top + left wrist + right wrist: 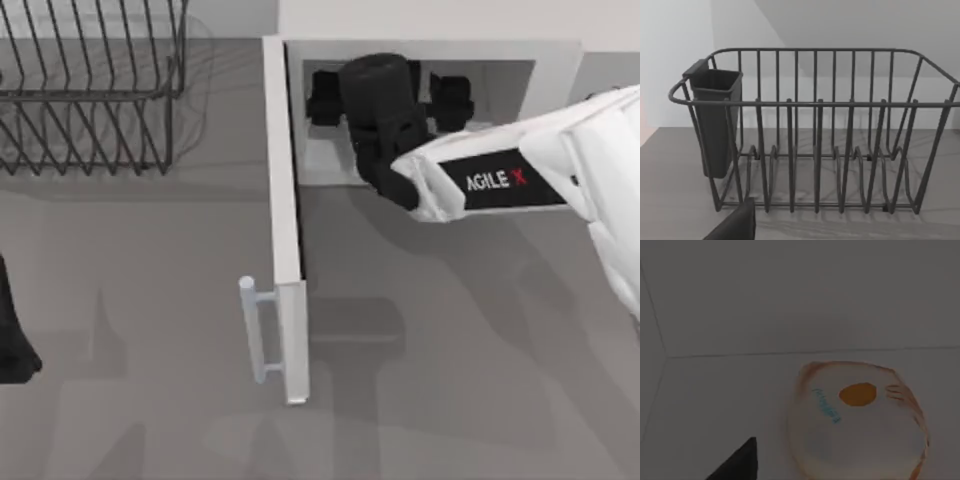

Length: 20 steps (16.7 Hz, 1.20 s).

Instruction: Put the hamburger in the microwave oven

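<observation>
The microwave oven (560, 60) stands at the back of the table with its white door (284, 200) swung wide open toward the front, silver handle (256, 330) on the outside. My right arm reaches into the cavity, and my right gripper (388, 98) is open inside it, fingers spread to either side. In the right wrist view the hamburger (857, 425), pale with an orange patch, lies on the grey cavity floor (715, 400) close to the back wall, beside one dark fingertip (737, 462) and not touched by it. My left gripper (14, 340) is parked open at the table's left edge.
A dark wire rack (90, 90) stands at the back left; the left wrist view faces the rack (815, 150) with its dark cup holder (715, 125). The open door splits the table between rack and oven. Bare grey table lies in front.
</observation>
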Tool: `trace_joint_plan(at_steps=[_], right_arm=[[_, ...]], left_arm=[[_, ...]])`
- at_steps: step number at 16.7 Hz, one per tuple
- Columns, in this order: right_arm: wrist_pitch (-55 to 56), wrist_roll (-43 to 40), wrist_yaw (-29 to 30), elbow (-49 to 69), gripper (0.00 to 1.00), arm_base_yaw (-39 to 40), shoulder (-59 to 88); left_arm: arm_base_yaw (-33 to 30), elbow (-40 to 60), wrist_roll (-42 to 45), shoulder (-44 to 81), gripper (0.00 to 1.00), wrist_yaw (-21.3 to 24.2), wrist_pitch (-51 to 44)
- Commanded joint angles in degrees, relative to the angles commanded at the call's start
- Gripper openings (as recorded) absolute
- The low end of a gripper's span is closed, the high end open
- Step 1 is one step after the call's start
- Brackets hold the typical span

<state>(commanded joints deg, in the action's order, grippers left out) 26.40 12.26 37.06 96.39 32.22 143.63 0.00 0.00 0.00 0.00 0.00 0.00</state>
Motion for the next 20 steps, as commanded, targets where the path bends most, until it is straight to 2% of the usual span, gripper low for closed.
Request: trace_joint_plan(at_steps=[11, 14, 20], right_arm=[[12.29, 7.77, 12.05, -39.97, 1.0, 13.44, -19.62], [14.07, 8.84, 13.68, -43.74, 1.0, 15.24, -22.15], [13.05, 8.79, 13.59, -43.35, 1.0, 14.97, -22.71]], left_arm=[[0.0, 0.0, 0.0, 0.0, 1.0, 0.0, 0.0], [0.0, 0.0, 0.0, 0.0, 1.0, 0.0, 0.0], [0.0, 0.0, 0.0, 0.0, 1.0, 0.0, 0.0]])
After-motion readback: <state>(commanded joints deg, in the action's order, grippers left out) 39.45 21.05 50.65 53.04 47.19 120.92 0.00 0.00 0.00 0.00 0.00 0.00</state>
